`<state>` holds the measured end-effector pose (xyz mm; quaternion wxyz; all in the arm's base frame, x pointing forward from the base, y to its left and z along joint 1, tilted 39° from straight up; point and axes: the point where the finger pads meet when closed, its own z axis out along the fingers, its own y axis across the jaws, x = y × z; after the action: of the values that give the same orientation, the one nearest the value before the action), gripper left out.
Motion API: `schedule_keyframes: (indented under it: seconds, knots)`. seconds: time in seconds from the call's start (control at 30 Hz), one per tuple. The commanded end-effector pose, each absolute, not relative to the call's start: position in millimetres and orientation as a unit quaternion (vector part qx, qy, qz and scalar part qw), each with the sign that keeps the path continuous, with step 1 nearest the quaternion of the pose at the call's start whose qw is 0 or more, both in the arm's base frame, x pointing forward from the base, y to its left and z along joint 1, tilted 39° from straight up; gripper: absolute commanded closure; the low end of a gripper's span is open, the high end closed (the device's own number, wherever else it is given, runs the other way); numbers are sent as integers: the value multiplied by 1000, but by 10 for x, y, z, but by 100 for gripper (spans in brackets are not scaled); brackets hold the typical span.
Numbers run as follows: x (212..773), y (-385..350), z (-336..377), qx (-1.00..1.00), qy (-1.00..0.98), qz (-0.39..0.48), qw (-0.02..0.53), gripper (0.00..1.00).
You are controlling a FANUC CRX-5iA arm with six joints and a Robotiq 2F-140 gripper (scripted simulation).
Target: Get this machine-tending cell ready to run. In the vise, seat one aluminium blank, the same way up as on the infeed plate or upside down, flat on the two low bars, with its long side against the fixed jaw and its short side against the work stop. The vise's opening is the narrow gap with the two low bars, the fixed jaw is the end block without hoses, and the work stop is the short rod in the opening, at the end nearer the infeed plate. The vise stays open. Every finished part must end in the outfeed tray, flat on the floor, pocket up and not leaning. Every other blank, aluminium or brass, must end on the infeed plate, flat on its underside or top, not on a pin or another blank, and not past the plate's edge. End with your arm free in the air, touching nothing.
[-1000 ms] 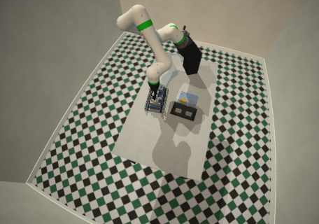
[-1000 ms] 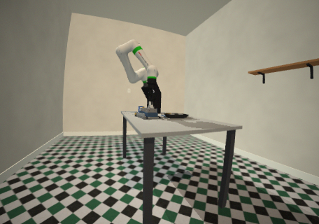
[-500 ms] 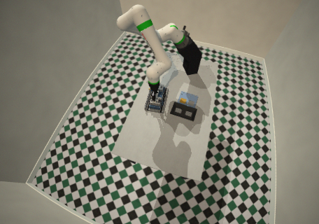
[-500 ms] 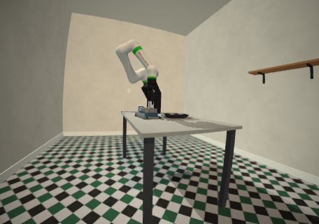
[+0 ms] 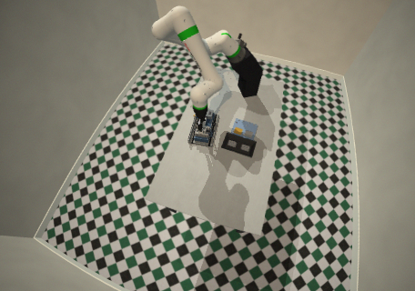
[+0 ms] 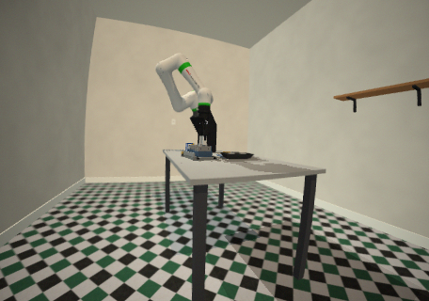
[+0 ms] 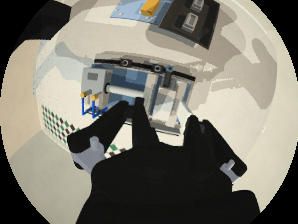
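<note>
The vise (image 5: 203, 129) stands on the grey table, left of the blue infeed plate (image 5: 245, 127). My gripper (image 7: 163, 103) hangs straight over the vise opening with its fingers parted. A pale aluminium blank (image 7: 166, 104) lies in the opening between the fingertips, and they do not clamp it. How it sits on the low bars and against the stop is hidden by the fingers. One brass blank (image 7: 150, 7) lies flat on the infeed plate (image 7: 136, 4). The black outfeed tray (image 7: 186, 15) holds two finished parts (image 7: 196, 4) (image 7: 188, 23).
Blue hoses (image 7: 85, 99) run at the vise's left end block. The arm's black base (image 5: 247, 73) stands at the table's far end. The tray (image 5: 238, 144) sits right beside the infeed plate. A wooden shelf (image 6: 383, 91) hangs on the right wall.
</note>
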<state>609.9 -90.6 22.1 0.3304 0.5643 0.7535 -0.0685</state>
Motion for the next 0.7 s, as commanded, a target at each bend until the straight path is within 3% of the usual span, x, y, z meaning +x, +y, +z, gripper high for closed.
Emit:
schedule_keyframes:
  seconds: [0.0, 0.67]
  knots:
    - [6100, -904, 222, 564, 753, -68, 331, 60]
    - [6054, -852, 305, 564, 753, -68, 331, 60]
